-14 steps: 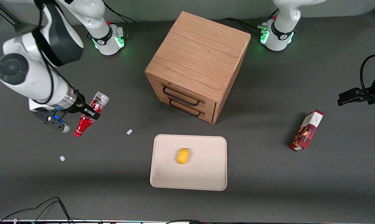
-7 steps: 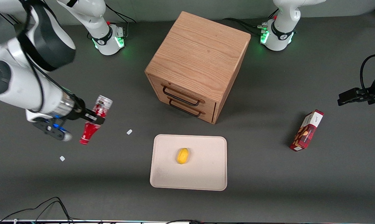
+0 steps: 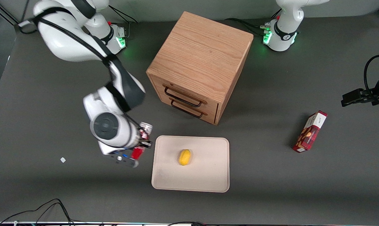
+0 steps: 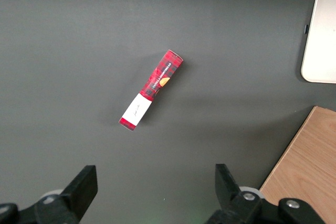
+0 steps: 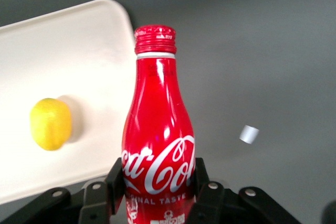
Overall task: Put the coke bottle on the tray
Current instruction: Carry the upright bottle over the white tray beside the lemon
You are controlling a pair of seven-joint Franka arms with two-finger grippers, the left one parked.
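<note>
The coke bottle is red with white script, held tilted above the table, silvery base up and neck down. My gripper is shut on its body, just beside the tray's edge at the working arm's end. The tray is a large cream-beige rectangle, nearer the front camera than the wooden cabinet. In the right wrist view the fingers clamp the bottle on both sides, and its cap is just beside the rounded corner of the tray.
A yellow lemon-like fruit lies in the middle of the tray, also in the right wrist view. A wooden two-drawer cabinet stands farther back. A red snack box lies toward the parked arm's end. Small white scraps lie on the table.
My gripper has carried the bottle from the working arm's end of the table toward the tray. It now hangs beside the tray's edge.
</note>
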